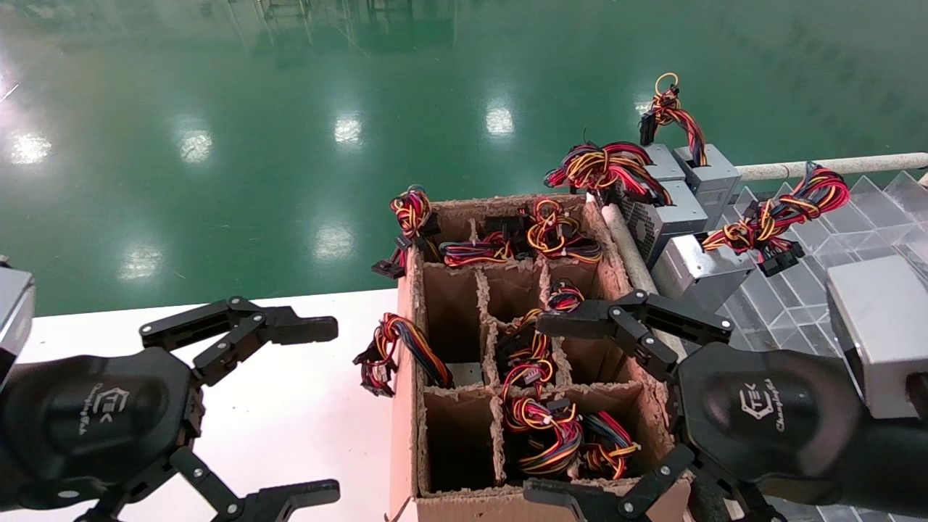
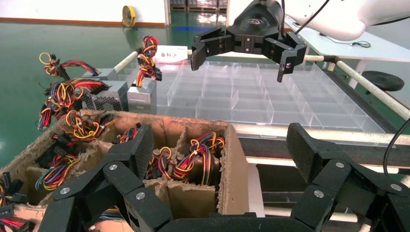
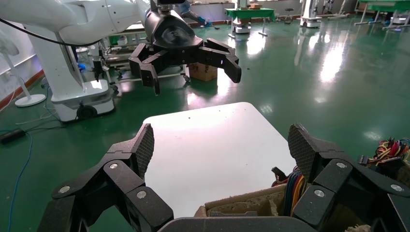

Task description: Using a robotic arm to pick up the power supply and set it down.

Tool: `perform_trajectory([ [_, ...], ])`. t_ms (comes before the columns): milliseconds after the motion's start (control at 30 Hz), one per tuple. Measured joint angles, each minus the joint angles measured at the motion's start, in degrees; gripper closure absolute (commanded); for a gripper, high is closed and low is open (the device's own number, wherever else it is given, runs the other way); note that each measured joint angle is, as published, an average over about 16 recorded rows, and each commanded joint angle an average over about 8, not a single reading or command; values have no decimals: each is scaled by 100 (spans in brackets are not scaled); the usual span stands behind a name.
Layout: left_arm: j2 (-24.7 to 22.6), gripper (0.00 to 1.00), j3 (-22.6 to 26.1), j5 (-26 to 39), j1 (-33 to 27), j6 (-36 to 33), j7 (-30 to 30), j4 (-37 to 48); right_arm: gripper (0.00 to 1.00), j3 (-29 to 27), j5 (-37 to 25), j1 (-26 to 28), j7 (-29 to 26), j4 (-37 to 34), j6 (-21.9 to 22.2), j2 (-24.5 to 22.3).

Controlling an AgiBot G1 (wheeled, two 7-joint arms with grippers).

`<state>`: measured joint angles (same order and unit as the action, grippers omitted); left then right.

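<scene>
Several power supplies stand in a brown divided carton [image 1: 403, 406], mostly showing as red, yellow and orange wire bundles [image 1: 545, 429]. More silver-grey power supplies [image 1: 697, 267] sit on the clear tray behind it. My right gripper [image 1: 538, 409] hangs open over the carton's right side, nothing between its fingers [image 3: 146, 145]. My left gripper [image 1: 328, 411] is open above the white table [image 1: 290, 406], left of the carton. In the left wrist view the left gripper [image 2: 220, 150] faces the carton wall [image 2: 237, 174], and the right gripper [image 2: 241, 46] shows beyond it.
A clear divided tray [image 1: 805, 290] with a pale rail [image 1: 834, 167] fills the right. One wire bundle [image 1: 395, 351] hangs over the carton's left wall. Green floor lies beyond the table. In the right wrist view the carton's rim [image 3: 241, 202] and the white table [image 3: 217, 145] are below.
</scene>
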<state>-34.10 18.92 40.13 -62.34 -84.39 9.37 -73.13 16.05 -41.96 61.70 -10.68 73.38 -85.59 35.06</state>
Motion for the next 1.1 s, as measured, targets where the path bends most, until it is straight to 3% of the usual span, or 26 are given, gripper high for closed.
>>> perform_trajectory([
  [767, 0, 2, 0, 0, 0, 0, 0, 0, 0, 0, 0, 0, 0, 0, 0, 0],
  [1033, 0, 100, 0, 0, 0, 0, 0, 0, 0, 14, -63, 1, 25, -14, 28, 3],
  [1100, 0, 100, 0, 0, 0, 0, 0, 1, 0, 30, -140, 1, 37, -37, 89, 7],
])
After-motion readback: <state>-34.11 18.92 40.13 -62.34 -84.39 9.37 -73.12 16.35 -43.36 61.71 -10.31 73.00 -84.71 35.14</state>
